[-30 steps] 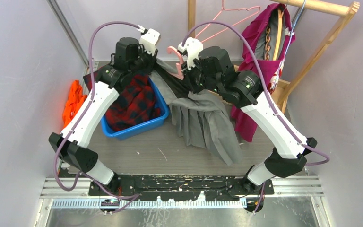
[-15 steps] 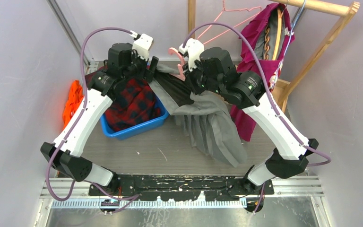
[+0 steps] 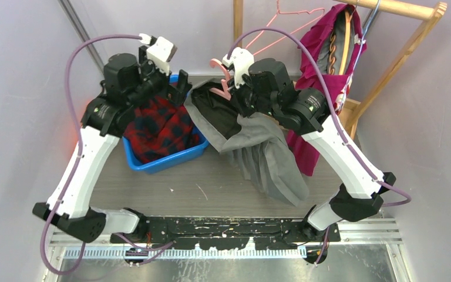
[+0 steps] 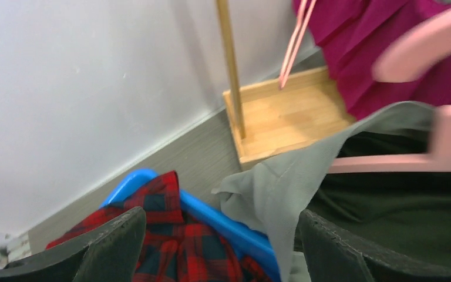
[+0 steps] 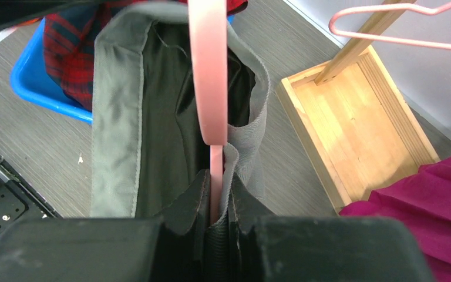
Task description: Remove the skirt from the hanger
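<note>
A grey pleated skirt with a dark lining hangs from a pink hanger and trails onto the table. My right gripper is shut on the hanger's bar, and a fold of the skirt's waistband is pinched beside it between the fingers. My left gripper stands open above the blue bin, apart from the skirt. In the left wrist view, a loose grey corner of the skirt hangs between the spread fingers without touching them. The pink hanger shows at the right.
A blue bin holding red plaid cloth sits left of the skirt. A wooden rack with a tray base stands at the back right. It carries a magenta garment and a thin pink wire hanger.
My left gripper has let go of the skirt's waistband, opened wide and pulled back up and to the left. The freed grey edge has slumped toward the hanger. The right gripper has stayed put.
</note>
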